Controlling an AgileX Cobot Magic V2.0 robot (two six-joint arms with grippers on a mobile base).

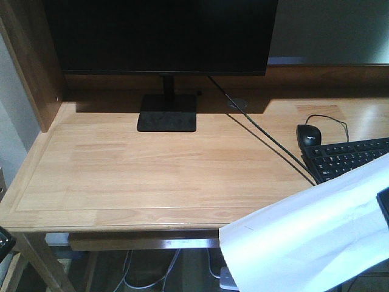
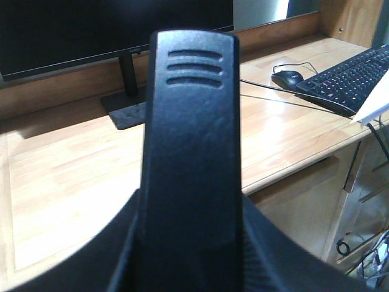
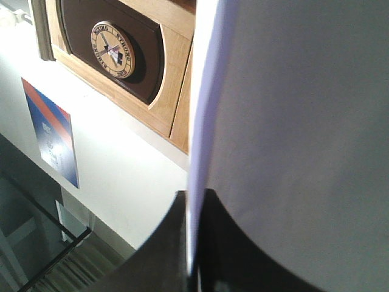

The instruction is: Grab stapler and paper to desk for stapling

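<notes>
Pinching one edge of the paper (image 3: pixel 292 121), the right claw (image 3: pixel 191 277) is narrowed onto the sheet, its dark fingers pressed against either face, and the sheet rises from it edge-on to fill the right side of the right wrist view. Behind it hang one wooden plaque (image 3: pixel 115 48) with a round emblem and one blue and red poster (image 3: pixel 55 131) on a white wall. From the front, that single white sheet (image 1: pixel 304 237) is held in the air off the front right corner of the tabletop (image 1: pixel 152 170), bowed and slanting, not lying flat on the wood; its upper edge crosses in front of the keyboard (image 1: pixel 352 158). The left claw (image 2: pixel 188 249) is closed around the stapler (image 2: pixel 191 121), a single black body standing upright between the dark fingers, with three short grooves near its top. It is held off the wood, before the front edge of the tabletop (image 2: pixel 61 182). On the wood itself stand one dark monitor (image 1: pixel 158 36) on a flat black stand (image 1: pixel 167 114), one round cable hole (image 1: pixel 237 103) just right of that stand, one thin black cable (image 1: pixel 261 137) running diagonally toward the front, one black mouse (image 1: pixel 309 135) and the one black keyboard just beside it at the right edge.
</notes>
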